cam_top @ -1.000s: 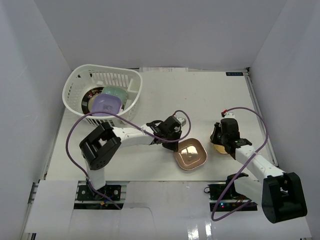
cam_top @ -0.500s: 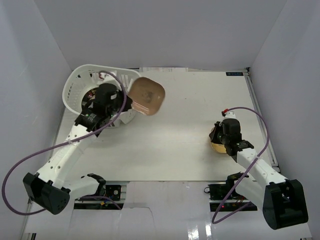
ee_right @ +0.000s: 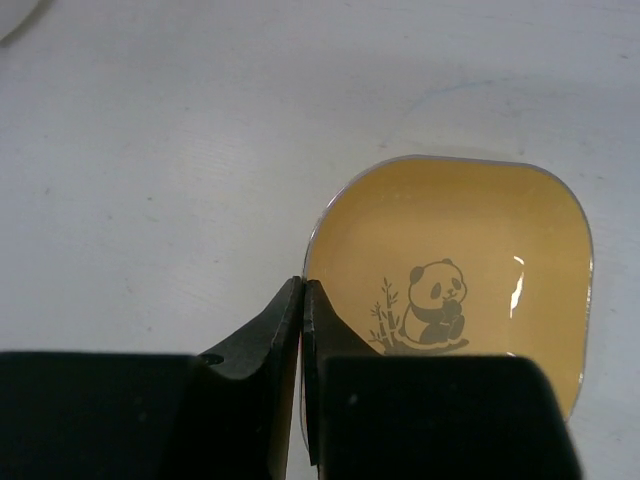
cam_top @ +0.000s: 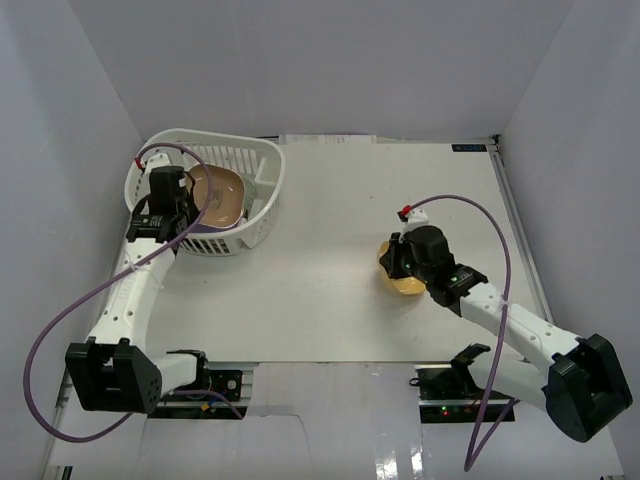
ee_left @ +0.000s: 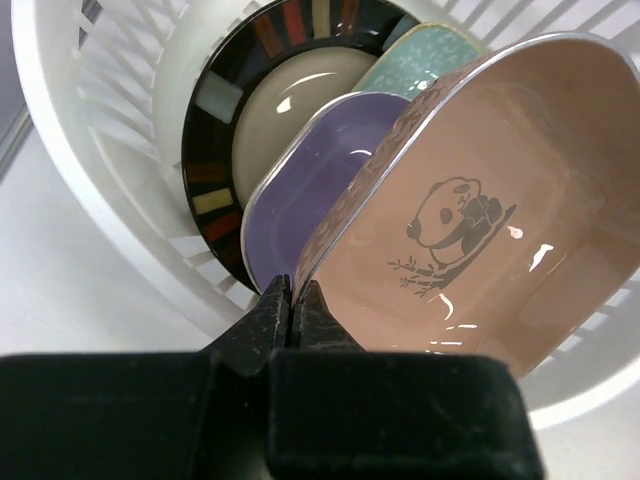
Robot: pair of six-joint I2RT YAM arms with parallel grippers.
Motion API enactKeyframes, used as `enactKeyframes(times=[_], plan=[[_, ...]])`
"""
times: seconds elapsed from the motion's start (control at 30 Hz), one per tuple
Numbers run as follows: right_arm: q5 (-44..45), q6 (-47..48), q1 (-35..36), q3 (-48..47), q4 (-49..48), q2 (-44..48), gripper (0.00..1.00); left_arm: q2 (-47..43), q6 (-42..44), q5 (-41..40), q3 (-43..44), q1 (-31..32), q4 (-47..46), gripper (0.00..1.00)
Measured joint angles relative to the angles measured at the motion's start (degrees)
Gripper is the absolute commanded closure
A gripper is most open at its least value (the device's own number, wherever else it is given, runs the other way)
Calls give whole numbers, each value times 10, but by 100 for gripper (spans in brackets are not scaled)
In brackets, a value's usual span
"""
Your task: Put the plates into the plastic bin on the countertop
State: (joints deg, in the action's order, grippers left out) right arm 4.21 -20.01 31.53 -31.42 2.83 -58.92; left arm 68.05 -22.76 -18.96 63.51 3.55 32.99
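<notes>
My left gripper (ee_left: pixel 293 297) is shut on the rim of a brown-pink plate (ee_left: pixel 478 220) with a panda print and holds it tilted inside the white plastic bin (cam_top: pixel 262 196). The plate also shows in the top view (cam_top: pixel 217 198). Behind it in the bin stand a purple plate (ee_left: pixel 290 195), a mint plate (ee_left: pixel 420 55) and the round dark-rimmed beige plate (ee_left: pixel 290 90). My right gripper (ee_right: pixel 303 295) is shut on the rim of a yellow plate (ee_right: pixel 470 260) with a panda print, over the countertop (cam_top: pixel 330 290) at the right (cam_top: pixel 403 278).
The bin's lattice wall (ee_left: pixel 120 175) is close to my left fingers. White walls enclose the countertop on three sides. A purple cable (cam_top: pixel 480 215) loops above my right arm.
My left arm swung the brown-pink plate from above the bin's right rim down into the bin. My right arm has moved left with the yellow plate.
</notes>
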Motion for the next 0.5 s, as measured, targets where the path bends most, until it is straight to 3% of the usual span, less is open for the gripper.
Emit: enactKeyframes(times=[0.17,0.33,0.43,0.47,0.5], plan=[[23,-4,73,-74,5,-53,92,50,30,-16,11,-1,7,99],[53,4,122,-179,33,-108,92,114,46,-19,27,-3,14,92],[68,12,144,-281,56,-155,92,112,51,-28,27,-8,16,72],[75,15,150,-321,65,-175,92,112,53,-31,27,-8,17,45],[81,20,158,-364,66,-198,92,112,56,-33,28,-8,19,32]])
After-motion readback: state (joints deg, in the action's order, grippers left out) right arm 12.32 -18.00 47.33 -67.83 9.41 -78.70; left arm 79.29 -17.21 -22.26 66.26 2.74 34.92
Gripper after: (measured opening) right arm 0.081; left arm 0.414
